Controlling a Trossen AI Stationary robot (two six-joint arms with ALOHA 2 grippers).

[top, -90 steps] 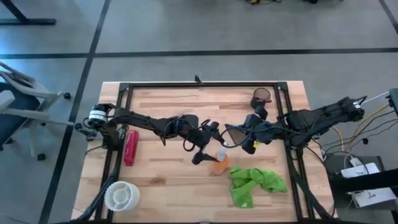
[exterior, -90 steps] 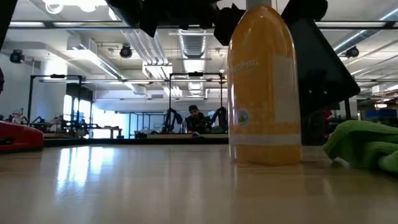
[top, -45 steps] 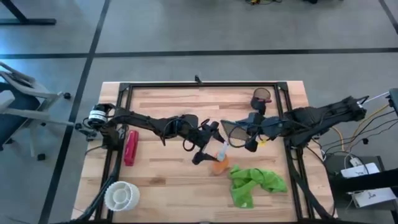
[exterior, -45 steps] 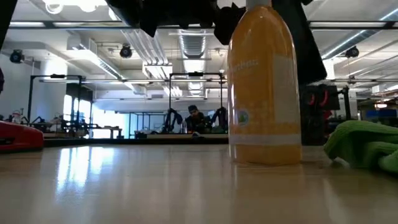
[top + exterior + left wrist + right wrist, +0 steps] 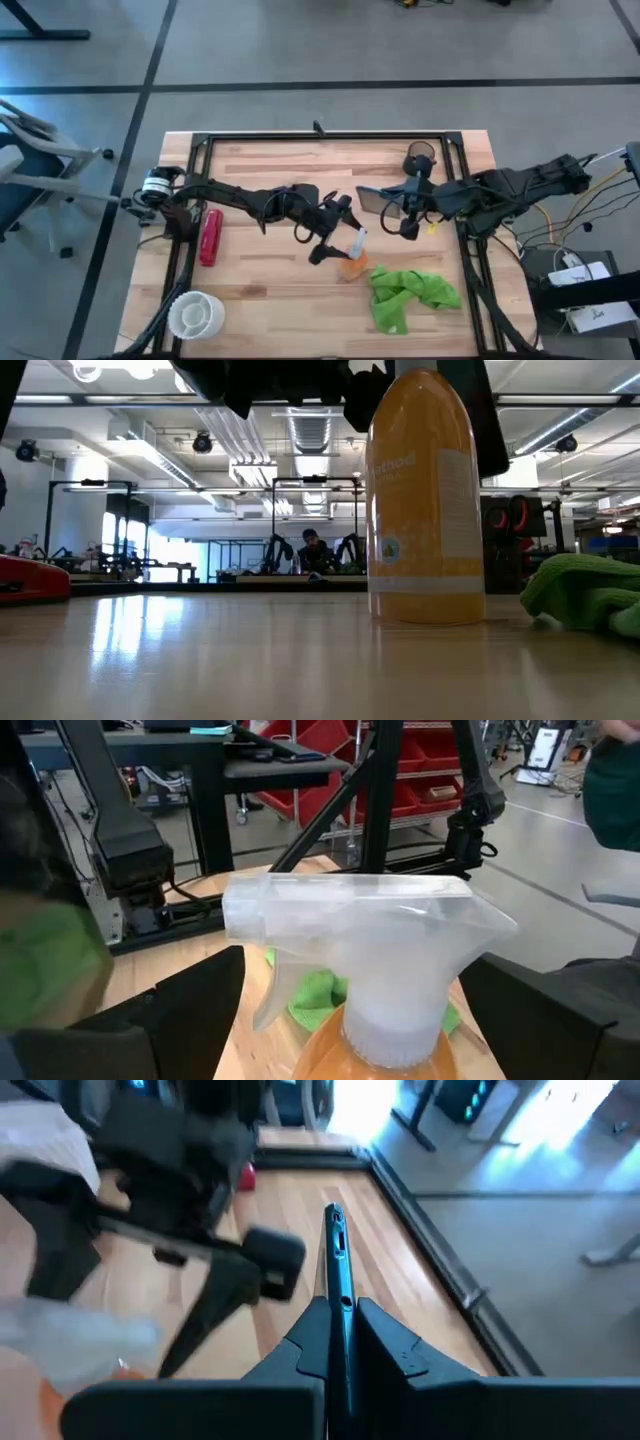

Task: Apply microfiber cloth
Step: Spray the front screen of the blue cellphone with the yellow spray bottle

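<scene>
High view, left arm: stretched low across the desk (image 5: 260,285) from its left edge toward the middle, its left gripper (image 5: 335,240) reaching the white head of the orange spray bottle (image 5: 352,262).
High view, right arm: reaches in from the right edge, bent at the elbow, its right gripper (image 5: 400,212) carrying the dark tablet (image 5: 372,202) above the wood, apart from the bottle.
High view, cloth: the microfiber cloth (image 5: 408,296) lies crumpled on the desk near the front right, just beside the bottle, with neither gripper touching it.
High view, other things: a red object (image 5: 209,236) lies at the left, and a white round holder (image 5: 196,314) sits at the front left corner.
Low view: the bottle (image 5: 425,495) stands upright, dark arm parts above it; the cloth (image 5: 588,592) lies on its right.
Left wrist view: the two dark fingers (image 5: 190,1020) stand on either side of the bottle's trigger head (image 5: 375,955), jaws spread and not pressing it; green cloth (image 5: 320,998) shows behind.
Right wrist view: jaws clenched on the tablet's thin edge (image 5: 336,1260), held upright over the desk.
</scene>
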